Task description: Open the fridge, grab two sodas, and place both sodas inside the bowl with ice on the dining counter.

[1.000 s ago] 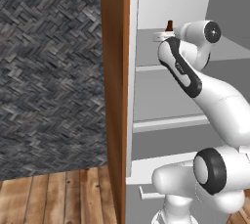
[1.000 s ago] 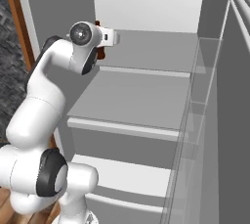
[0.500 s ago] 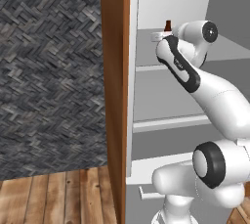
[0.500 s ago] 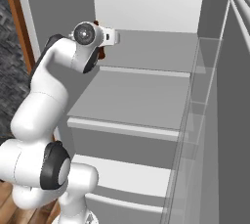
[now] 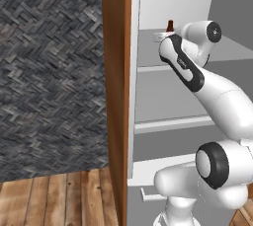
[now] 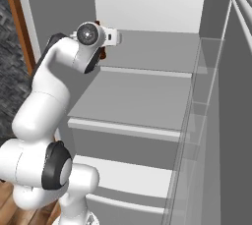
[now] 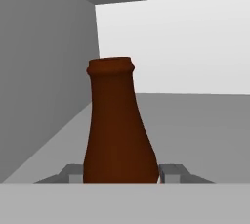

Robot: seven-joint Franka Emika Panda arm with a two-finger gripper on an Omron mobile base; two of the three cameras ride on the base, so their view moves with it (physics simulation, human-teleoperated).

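Now the end effector (image 7: 121,173) is clamped on the brown soda bottle (image 7: 118,130), upright between its fingers.

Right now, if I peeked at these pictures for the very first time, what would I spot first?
You'd spot the dark-brown cola bottle first, standing upright on a fridge shelf, right in front of the hand camera. The gripper is shut just below its neck, one grey finger on each side. Then you'd see the big white arm reaching up into the open fridge, to the upper shelf at the left, with the wooden side panel beside it.
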